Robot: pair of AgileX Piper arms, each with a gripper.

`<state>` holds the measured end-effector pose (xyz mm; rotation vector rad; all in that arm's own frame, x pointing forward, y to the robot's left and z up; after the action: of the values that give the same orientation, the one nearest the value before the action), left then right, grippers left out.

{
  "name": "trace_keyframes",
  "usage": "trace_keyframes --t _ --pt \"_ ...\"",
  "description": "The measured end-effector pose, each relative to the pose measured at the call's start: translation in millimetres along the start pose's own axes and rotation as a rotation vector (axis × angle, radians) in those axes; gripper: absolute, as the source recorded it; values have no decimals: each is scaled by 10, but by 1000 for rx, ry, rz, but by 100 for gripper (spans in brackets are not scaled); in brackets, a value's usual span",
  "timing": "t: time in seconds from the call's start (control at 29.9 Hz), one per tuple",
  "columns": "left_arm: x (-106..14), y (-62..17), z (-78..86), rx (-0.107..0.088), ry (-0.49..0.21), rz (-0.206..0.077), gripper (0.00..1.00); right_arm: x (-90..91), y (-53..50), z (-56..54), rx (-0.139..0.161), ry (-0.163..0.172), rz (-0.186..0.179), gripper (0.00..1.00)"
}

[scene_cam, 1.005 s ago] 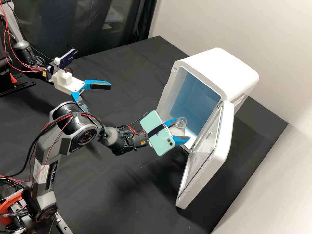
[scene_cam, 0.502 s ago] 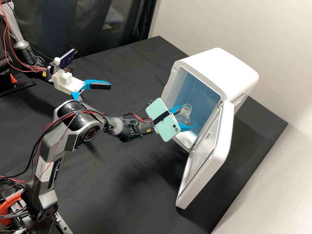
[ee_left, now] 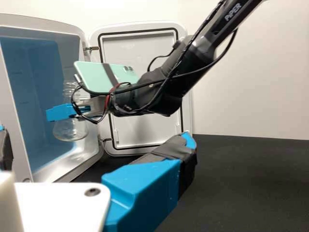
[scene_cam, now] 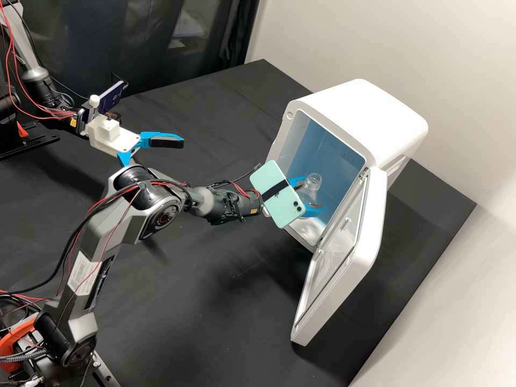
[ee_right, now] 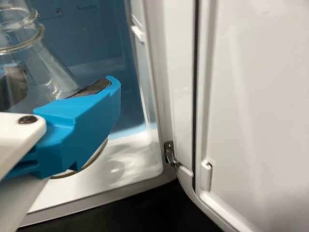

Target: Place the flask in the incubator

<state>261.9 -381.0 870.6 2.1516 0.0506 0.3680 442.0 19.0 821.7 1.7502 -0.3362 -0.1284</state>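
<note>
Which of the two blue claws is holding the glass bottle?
The right gripper inside the incubator grips the flask; the left gripper hangs open, empty.

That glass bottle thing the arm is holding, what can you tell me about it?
The flask is clear glass, cone-shaped with a narrow neck and flared rim, uncapped and apparently empty. It is held upright in the right gripper, just inside the open incubator, against its blue lining.
</note>
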Motion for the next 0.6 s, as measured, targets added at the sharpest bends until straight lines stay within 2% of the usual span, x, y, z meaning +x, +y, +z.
trace_keyframes --t 0.1,0.13,0.3,0.4,0.57,0.6 --pt "0 0 0 0 0 0 100 20 -11 -59 -4 6 -9 0" --pt "0 0 0 0 0 0 100 23 -14 -78 3 6 -10 0" --pt "0 0 0 0 0 0 100 27 -50 -185 -13 31 -16 0" --pt "0 0 0 0 0 0 100 37 -42 -232 5 35 -8 0" --pt "0 0 0 0 0 0 100 50 -25 -249 38 22 -3 0" --pt "0 0 0 0 0 0 100 52 -21 -253 37 21 -2 0"
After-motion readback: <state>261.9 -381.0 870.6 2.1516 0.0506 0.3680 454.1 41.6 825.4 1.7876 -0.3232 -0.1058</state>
